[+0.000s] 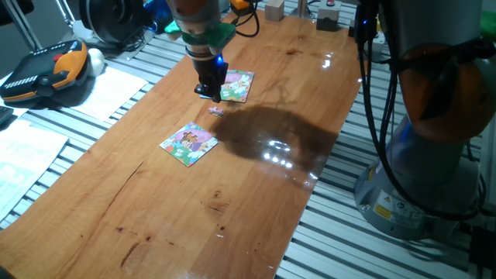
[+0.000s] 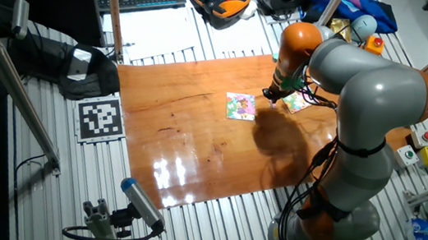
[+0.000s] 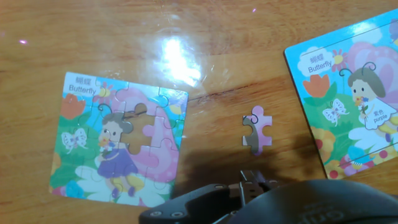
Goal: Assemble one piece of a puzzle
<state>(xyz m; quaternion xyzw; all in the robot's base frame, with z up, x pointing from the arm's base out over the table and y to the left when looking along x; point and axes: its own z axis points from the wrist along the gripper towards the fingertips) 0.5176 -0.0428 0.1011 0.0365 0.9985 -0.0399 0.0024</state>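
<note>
In the hand view the black 2-finger gripper (image 3: 252, 186) fills the bottom edge, and whether its fingers are spread or closed cannot be told. Just beyond it the tiny flat pinkish-purple jigsaw piece (image 3: 257, 129) lies loose on the brown wooden table (image 3: 211, 62), touching neither board. It sits between the small square butterfly puzzle (image 3: 118, 140), which has 1 empty slot near its middle, and the other square picture board (image 3: 348, 93) at right.

Glossy varnished wood table (image 1: 256, 194), glossy printed card puzzle (image 3: 118, 140), slatted metal bench (image 1: 349, 232) beneath.
</note>
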